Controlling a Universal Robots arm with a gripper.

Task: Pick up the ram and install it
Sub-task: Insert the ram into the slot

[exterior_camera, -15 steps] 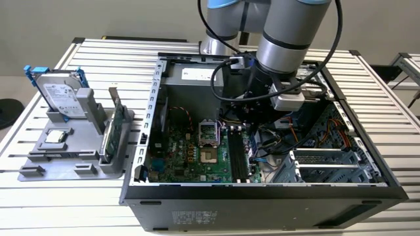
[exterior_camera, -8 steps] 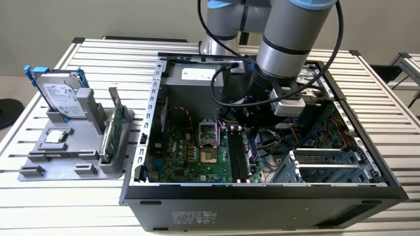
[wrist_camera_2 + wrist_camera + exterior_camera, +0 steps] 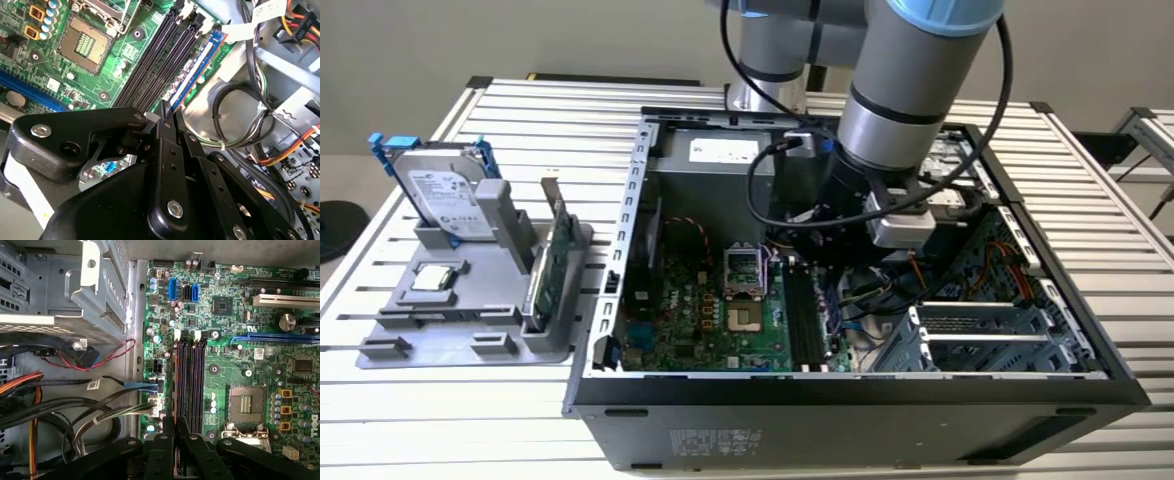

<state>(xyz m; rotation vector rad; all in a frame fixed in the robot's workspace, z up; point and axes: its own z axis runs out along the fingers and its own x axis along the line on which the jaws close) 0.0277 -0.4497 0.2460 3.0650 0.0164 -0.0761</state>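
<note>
Grey arm [image 3: 907,90], black screwed claw [image 3: 167,117]

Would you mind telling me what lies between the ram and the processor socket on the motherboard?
Empty black memory slots lie side by side between the ram and the processor socket, as the second wrist view shows.

A bright green printed motherboard [image 3: 230,365] carries long black memory slots [image 3: 190,385]; the thin blue-green ram stick [image 3: 196,67] shows pale edge markings.
</note>
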